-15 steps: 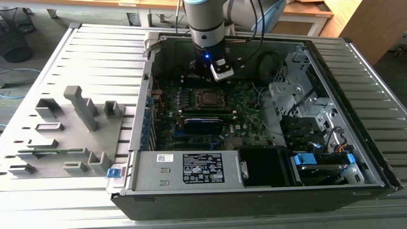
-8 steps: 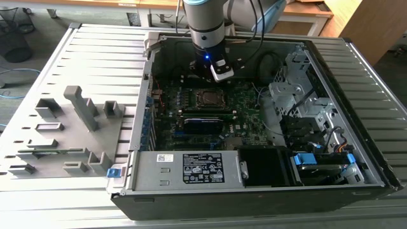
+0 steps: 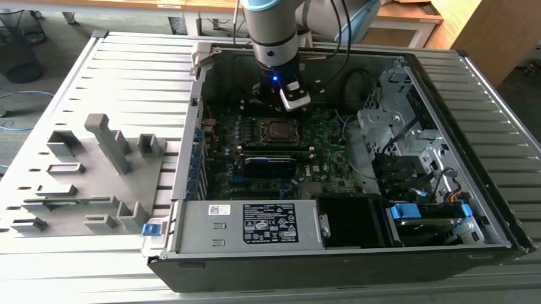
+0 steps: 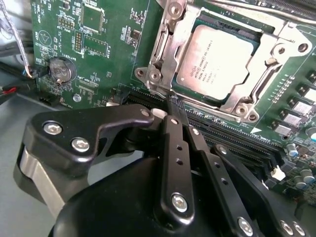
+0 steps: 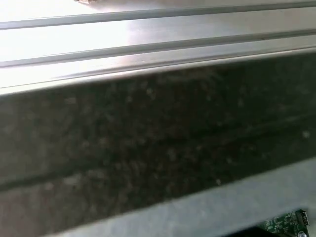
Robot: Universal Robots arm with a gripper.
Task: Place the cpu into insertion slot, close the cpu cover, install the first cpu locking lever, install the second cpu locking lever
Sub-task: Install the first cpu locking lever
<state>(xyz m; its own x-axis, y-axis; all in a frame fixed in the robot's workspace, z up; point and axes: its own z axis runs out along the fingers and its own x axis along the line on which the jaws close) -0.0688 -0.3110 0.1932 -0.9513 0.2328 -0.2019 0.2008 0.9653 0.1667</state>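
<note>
**Inspector:** State the position of the cpu point(image 4: 221, 58).

**Assistant:** Seated in the socket on the motherboard point(image 4: 106, 44). In the second wrist view its silver-grey top shows through the window of the cpu cover point(image 4: 256, 74), which lies flat over it. In the exterior view the socket point(image 3: 277, 130) sits below and just in front of the hand.

**Inspector:** And the hand point(image 4: 174, 106)?

**Assistant:** Fingers drawn together with no gap visible between them, nothing held. The tips point at the near edge of the cover, close to a lever hook; whether they touch it I cannot tell.

**Inspector:** Risks from here?

**Assistant:** In my judgement, a tip sliding off the thin lever could scrape the board or the memory slots point(image 4: 232, 136) just beside the socket. A lever pressed while the cover is not fully down could load the chip unevenly.

**Inspector:** Surface and room?

**Assistant:** The open computer case point(image 3: 338, 266) lies on a ribbed metal worktop point(image 3: 127, 69). A grey fixture block point(image 3: 93, 171) stands at the exterior view's left. Wooden desks point(image 3: 406, 16) stand behind, and a wire bin point(image 3: 19, 47) is on the floor at far left.
</note>
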